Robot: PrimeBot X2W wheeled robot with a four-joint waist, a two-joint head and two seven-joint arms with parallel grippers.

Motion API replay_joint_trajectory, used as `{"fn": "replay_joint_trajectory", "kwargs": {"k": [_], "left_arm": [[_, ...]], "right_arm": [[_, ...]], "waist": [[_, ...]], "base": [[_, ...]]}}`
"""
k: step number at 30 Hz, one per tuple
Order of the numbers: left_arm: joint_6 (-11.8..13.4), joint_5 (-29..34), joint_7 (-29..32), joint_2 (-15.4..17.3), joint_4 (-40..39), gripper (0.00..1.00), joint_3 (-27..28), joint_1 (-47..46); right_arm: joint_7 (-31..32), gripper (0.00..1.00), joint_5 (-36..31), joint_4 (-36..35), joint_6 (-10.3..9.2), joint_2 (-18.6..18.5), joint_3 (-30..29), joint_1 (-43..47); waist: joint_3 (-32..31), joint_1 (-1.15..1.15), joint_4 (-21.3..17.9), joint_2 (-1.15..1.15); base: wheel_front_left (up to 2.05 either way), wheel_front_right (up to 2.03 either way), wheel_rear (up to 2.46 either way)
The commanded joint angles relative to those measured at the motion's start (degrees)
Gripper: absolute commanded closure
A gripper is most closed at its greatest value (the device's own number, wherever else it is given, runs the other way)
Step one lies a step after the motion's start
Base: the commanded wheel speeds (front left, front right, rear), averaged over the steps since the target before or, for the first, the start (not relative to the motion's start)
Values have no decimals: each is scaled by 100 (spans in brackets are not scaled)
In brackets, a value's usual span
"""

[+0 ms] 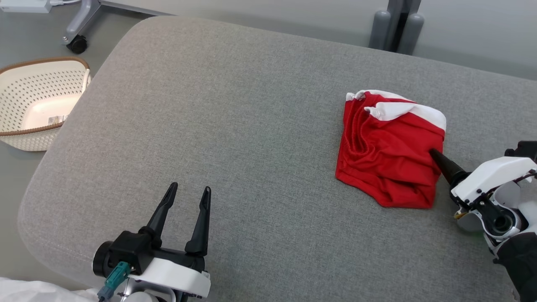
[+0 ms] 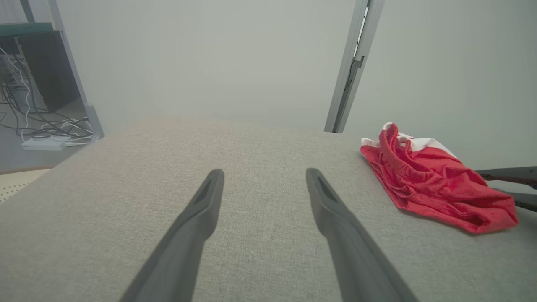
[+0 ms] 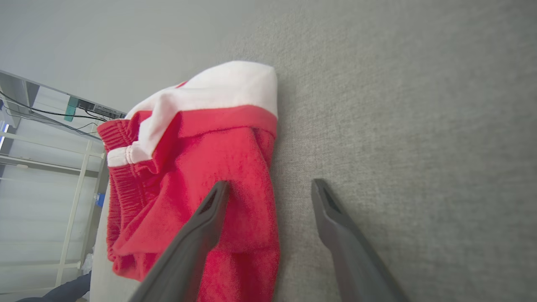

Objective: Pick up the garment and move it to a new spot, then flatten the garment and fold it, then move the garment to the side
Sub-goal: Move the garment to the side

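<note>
The right tool [image 3: 270,184] gapes, half over the red garment [image 3: 188,167].

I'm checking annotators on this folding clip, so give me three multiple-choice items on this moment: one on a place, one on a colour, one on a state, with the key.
1. Where is the garment?
A. At the far left corner of the grey cushion.
B. On the grey cushion, toward the robot's right.
C. Lifted clear of the cushion.

2. What colours is the garment?
A. Red and white.
B. Blue and yellow.
C. All black.

3. How is the right hand?
A. Shut on the garment, lifting it.
B. Shut, well away from the garment.
C. Open, its fingers straddling the garment's edge.

Key:
1 B, it rests on the cushion by the right hand.
2 A, it is red cloth with a white band.
3 C, one finger lies over the red cloth and the other over bare cushion.
</note>
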Motion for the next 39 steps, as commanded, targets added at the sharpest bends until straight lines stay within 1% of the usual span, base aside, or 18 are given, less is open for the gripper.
{"fn": "replay_joint_trajectory", "kwargs": {"k": [1, 10, 15, 21, 22, 23, 24, 25, 32, 35, 39], "left_arm": [[6, -33, -21, 17, -32, 0, 14, -132], [33, -63, -21, 18, -71, 0, 4, -182], [57, -73, -21, 18, -65, 0, 8, -214], [73, -78, -21, 18, -39, 0, 3, -258], [70, -81, -21, 17, -41, 0, -4, -259], [73, -86, -21, 18, -46, 0, -9, -259], [75, -91, -21, 18, -50, 0, -14, -262], [76, -90, -21, 18, -54, 0, -16, -259], [104, -96, -21, 18, -38, 0, -19, -260], [105, -93, -21, 18, -34, 0, -18, -267], [108, -108, -21, 18, -34, 0, 0, -227]], "right_arm": [[135, 0, 86, 92, 3, 18, 99, 6], [447, 0, 506, 97, 4, 162, 337, -128], [606, 0, 754, -86, 4, 241, 487, -144], [627, 0, 892, -217, 4, 161, 646, -154], [609, 13, 894, -208, 4, 142, 683, -173], [596, 56, 890, -209, 3, 126, 727, -193], [579, 73, 893, -217, 3, 111, 758, -195], [548, 100, 875, -245, 3, 89, 794, -204], [239, 100, 694, -375, 2, -150, 1126, -322], [116, 100, 444, -408, 1, -343, 1456, -346], [33, 100, 281, -511, 1, -534, 1863, -296]], "waist": [[98, 0, 74, 0], [259, 0, 157, 0], [289, 0, 158, 0], [287, 0, 134, 0], [290, 0, 131, 0], [292, 0, 128, 0], [295, 0, 124, 0], [297, 0, 120, 0], [272, 0, 89, 0], [232, 0, 64, 0], [125, 0, -13, 0]], "base": [[0, 0, 0], [0, 0, 0], [0, 0, 0], [0, 0, 0], [0, 0, 0], [0, 0, 0], [0, 0, 0], [0, 0, 0], [0, 0, 0], [0, 0, 0], [0, 0, 0]]}}
